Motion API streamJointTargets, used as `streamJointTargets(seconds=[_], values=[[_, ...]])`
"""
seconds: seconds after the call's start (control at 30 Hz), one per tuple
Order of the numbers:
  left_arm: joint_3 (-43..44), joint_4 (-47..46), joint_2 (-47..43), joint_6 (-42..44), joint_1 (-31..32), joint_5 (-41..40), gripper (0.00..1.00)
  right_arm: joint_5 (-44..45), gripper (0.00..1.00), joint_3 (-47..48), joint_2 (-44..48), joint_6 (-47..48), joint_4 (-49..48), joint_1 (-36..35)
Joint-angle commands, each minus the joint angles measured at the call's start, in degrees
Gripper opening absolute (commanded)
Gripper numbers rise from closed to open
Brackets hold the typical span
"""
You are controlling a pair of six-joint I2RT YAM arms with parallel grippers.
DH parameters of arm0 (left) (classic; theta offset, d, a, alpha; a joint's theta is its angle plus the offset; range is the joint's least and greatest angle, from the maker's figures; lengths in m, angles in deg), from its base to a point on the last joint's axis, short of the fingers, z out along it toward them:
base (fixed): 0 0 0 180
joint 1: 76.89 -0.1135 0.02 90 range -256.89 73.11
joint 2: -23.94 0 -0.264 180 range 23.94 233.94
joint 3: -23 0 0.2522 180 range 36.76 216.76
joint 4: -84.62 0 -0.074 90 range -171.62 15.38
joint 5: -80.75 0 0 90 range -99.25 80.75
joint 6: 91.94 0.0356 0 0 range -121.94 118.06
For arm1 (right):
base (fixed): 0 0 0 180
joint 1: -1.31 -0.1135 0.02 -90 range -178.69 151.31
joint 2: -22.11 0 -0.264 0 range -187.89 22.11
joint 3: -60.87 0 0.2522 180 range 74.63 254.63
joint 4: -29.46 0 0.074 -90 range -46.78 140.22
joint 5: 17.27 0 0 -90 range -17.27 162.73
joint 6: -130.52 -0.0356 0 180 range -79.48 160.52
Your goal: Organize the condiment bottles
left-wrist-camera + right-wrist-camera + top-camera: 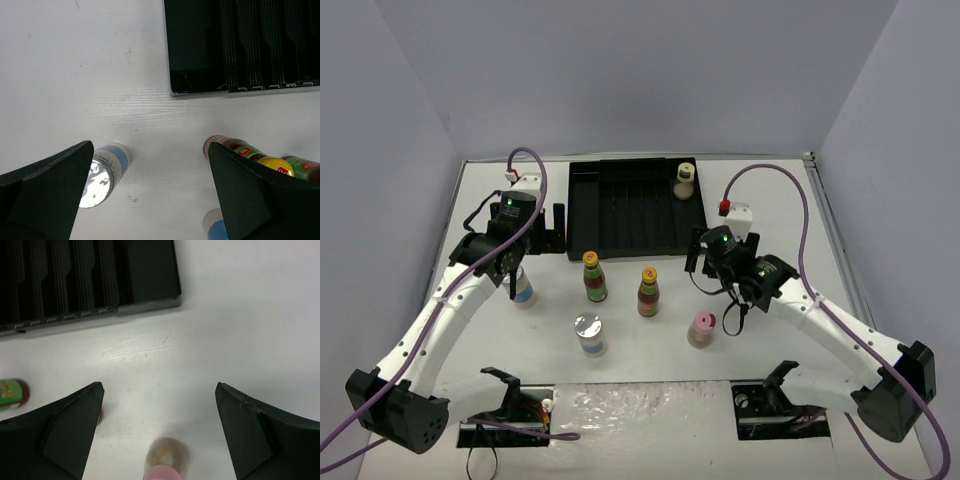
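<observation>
Five condiment bottles stand on the white table in front of the black ridged tray (630, 210): a blue-labelled jar (523, 290), two slim yellow-capped bottles (594, 276) (648, 292), a silver-capped jar (590, 334) and a pink-capped bottle (701, 328). A cream bottle (685, 180) stands in the tray's back right corner. My left gripper (150, 170) hangs open above bare table, the blue-labelled jar by its left finger and a slim bottle (245, 150) by its right. My right gripper (159, 415) is open and holds nothing, with the pink-capped bottle (165, 460) low between its fingers.
The tray's front left corner (172, 90) lies ahead of the left gripper, and its front right corner (175, 295) ahead of the right one. Grey walls close in the table at the back and sides. A purple cable loops from each arm.
</observation>
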Motion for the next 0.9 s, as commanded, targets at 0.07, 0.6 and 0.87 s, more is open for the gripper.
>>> streamJointTargets(seconds=[0.07, 0.6, 0.87], values=[[1.27, -3.02, -0.70, -0.54, -0.34, -0.95, 0.97, 3.52, 0.89, -2.90, 4.59, -7.25, 3.10, -6.18], [1.45, -2.78, -0.59, -0.59, -0.36, -0.72, 0.97, 7.84, 0.84, -8.20, 4.45, -20.93, 12.42, -16.74], [1.53, -2.67, -0.61, -0.59, -0.42, -0.63, 0.97, 8.04, 0.83, -10.97, 4.45, -26.20, 12.74, -21.36]])
